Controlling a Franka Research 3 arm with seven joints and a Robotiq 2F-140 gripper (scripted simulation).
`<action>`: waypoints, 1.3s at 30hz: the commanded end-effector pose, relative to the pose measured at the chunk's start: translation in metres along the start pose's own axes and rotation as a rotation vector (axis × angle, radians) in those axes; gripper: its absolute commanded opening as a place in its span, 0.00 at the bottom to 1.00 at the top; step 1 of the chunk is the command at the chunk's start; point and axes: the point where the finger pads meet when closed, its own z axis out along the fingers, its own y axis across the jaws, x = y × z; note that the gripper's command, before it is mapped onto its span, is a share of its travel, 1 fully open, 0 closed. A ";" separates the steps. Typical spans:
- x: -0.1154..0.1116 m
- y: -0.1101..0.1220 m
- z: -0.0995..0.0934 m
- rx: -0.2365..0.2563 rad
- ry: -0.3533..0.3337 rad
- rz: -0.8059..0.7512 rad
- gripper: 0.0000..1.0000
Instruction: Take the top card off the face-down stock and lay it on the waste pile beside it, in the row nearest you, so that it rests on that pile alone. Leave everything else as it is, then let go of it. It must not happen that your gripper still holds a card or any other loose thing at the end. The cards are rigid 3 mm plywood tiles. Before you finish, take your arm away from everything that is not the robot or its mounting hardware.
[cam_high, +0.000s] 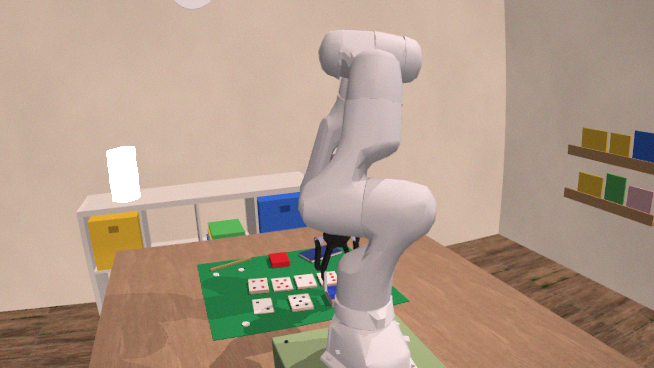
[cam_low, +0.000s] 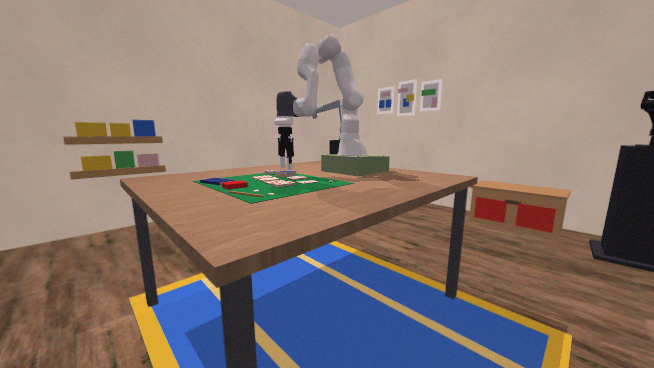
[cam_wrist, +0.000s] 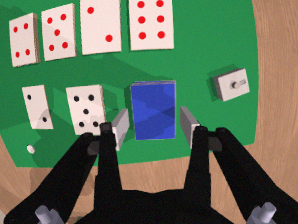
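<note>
The face-down stock (cam_high: 332, 293) (cam_wrist: 154, 112) is a neat blue-backed stack on the green mat. The waste pile (cam_high: 300, 303) (cam_wrist: 85, 111), face up with five black dots, lies left of it in the wrist view, with a strip of mat between them. My gripper (cam_low: 286, 167) (cam_wrist: 154, 116) is open and points down, with one finger on each side of the stock. The left finger is over the gap beside the waste pile. The fingertips are low, near the stock's height; contact cannot be told. In the top view the arm hides part of the stock and gripper.
Four face-up red-dotted piles, one with six dots (cam_wrist: 151, 22), form the farther row. A two-dot black card (cam_high: 263, 306) (cam_wrist: 37, 107) lies left of the waste pile. A pale block with a knob (cam_wrist: 232, 85) is right of the stock. A red box (cam_high: 279, 260) (cam_low: 235, 185) stands farther back.
</note>
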 end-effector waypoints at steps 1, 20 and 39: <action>0.000 0.000 0.000 0.000 0.000 -0.009 0.50; 0.000 0.000 0.000 0.000 0.000 -0.009 0.42; 0.000 0.000 0.000 0.000 0.000 -0.009 0.42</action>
